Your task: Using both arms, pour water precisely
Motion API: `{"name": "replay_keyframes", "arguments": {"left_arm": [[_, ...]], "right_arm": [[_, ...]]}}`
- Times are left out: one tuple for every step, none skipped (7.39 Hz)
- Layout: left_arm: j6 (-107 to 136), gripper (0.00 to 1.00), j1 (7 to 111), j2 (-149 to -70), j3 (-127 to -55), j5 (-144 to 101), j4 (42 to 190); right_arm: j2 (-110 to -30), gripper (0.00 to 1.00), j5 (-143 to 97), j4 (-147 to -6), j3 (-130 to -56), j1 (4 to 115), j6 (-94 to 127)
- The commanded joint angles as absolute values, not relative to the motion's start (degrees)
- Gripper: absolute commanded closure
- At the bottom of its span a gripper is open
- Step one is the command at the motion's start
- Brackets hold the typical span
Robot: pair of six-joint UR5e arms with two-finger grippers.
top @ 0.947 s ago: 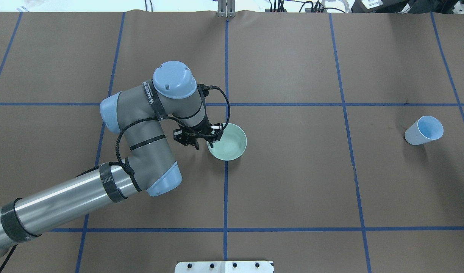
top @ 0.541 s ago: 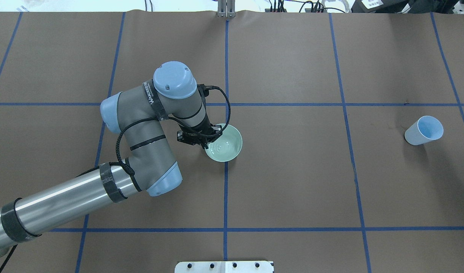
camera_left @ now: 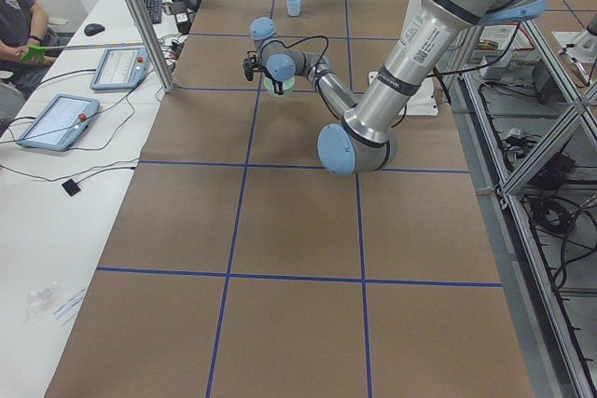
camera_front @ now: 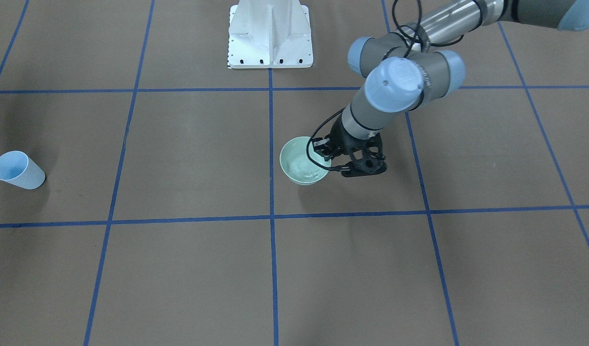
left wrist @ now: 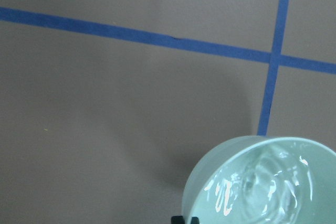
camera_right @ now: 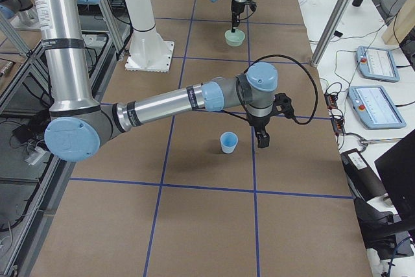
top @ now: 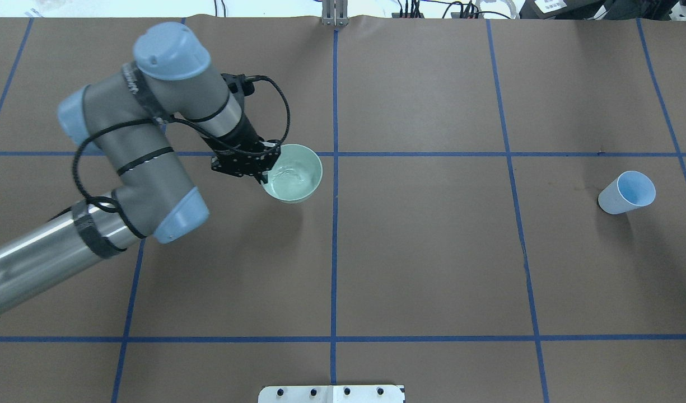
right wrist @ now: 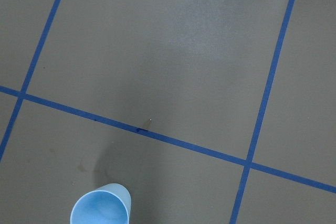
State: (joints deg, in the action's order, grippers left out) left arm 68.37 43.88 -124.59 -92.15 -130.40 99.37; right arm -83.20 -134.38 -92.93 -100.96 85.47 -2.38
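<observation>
My left arm reaches over the table's middle. My left gripper is shut on the near rim of a pale green bowl and holds it above the brown table, level. The water shows as a rippled glossy sheen inside the bowl. The gripper and bowl also show in the front-facing view. A light blue cup stands upright at the right. My right arm shows only in the exterior right view. Its gripper hangs just beside the cup; it is open.
The white pedestal stands at the robot's edge of the table. Blue tape lines divide the brown surface into squares. Tablets and cables lie on the side table beyond the far edge. A seated person is at that side table.
My left arm has lifted the bowl and carried it left and away from the robot. The water in it now ripples. The blue cup has not moved.
</observation>
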Motion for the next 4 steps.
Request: {"name": "replay_keyframes", "arguments": {"left_arm": [[53.43, 1.00, 49.98, -108.18, -101.39, -131.84, 99.67], [45.08, 1.00, 53.49, -103.15, -101.69, -131.92, 99.75], [38.56, 1.00, 55.61, -99.35, -101.25, -131.92, 99.76], [32.58, 1.00, 59.29, -96.45, -100.38, -132.01, 99.67]], "right_arm": [[-83.93, 0.01, -134.38, -92.99, -100.90, 85.43, -1.68], [-84.54, 0.01, -134.21, -92.90, -100.99, 85.43, -0.63], [-84.64, 0.01, -134.30, -92.90, -101.07, 85.43, -0.62], [-84.73, 0.01, -134.38, -92.90, -101.07, 85.43, -0.53]]}}
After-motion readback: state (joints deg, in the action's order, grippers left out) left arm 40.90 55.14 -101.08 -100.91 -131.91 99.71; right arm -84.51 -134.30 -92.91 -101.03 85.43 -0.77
